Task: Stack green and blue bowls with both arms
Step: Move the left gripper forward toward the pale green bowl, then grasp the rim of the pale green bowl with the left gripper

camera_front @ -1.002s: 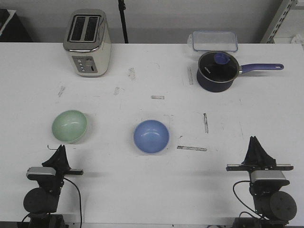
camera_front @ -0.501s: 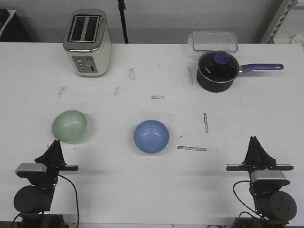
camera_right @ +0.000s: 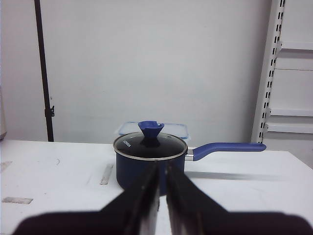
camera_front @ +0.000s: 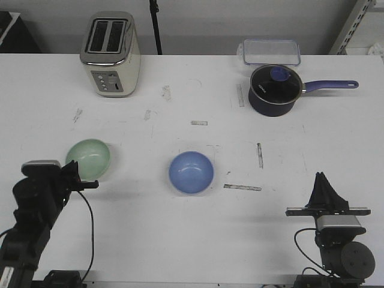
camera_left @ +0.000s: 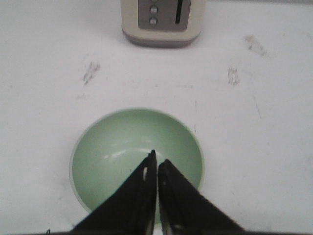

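White surface [camera_front: 180,240] holds green bowl [camera_front: 89,158] left of blue bowl [camera_front: 191,172], well apart; left gripper [camera_left: 156,164], jaws pressed together above the green bowl, risks shoving it unless they spread first.

Cream two-slot toaster with chrome top [camera_front: 110,54] stands far left on white table [camera_front: 192,240]. Dark navy lidded saucepan, long blue handle [camera_front: 275,89], far right. Clear rectangular plastic container [camera_front: 271,51] just behind saucepan.
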`<act>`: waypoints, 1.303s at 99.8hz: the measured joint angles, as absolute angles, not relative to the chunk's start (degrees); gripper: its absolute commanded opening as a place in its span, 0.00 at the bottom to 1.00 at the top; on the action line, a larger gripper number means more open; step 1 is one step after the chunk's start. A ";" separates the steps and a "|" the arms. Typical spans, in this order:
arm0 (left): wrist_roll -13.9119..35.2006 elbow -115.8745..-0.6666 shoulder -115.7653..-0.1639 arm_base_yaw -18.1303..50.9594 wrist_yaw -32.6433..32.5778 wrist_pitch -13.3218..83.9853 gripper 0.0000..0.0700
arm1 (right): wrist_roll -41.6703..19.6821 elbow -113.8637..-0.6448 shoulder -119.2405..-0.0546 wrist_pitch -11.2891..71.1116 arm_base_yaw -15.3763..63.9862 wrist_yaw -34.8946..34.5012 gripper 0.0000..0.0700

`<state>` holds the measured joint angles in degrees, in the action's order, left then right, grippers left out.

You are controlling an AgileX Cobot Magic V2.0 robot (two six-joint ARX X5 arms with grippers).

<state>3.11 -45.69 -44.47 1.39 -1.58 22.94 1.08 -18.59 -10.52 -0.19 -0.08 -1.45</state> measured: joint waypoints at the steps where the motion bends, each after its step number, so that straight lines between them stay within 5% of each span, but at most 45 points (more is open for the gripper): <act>1: 3.11 -46.39 -45.41 1.39 -1.56 23.68 0.00 | 1.08 -18.59 -10.52 -0.19 -0.08 -1.45 0.02; 18: 3.20 -54.57 -57.04 1.37 -1.56 26.61 0.00 | 1.08 -18.59 -10.52 -0.19 -0.08 -1.45 0.02; 40: 6.31 -59.90 -56.73 1.13 -1.83 25.91 0.00 | 1.08 -18.59 -10.52 -0.19 -0.08 -1.48 0.02; 72: 8.56 -76.84 -67.83 -6.70 -2.50 44.42 0.00 | 1.08 -18.59 -10.52 -0.21 -0.08 -1.48 0.02; 85: 8.93 -80.97 -71.68 -10.39 3.20 47.51 0.01 | 1.08 -18.59 -10.52 -0.21 -0.08 -1.45 0.02; 111: 11.14 -81.10 -78.32 -15.18 9.91 52.71 0.37 | 1.08 -18.59 -10.52 -0.21 -0.08 -1.45 0.02; 130: 11.31 -81.10 -82.37 -16.75 11.31 53.67 0.49 | 1.08 -18.61 -10.52 -0.21 -0.08 -1.45 0.02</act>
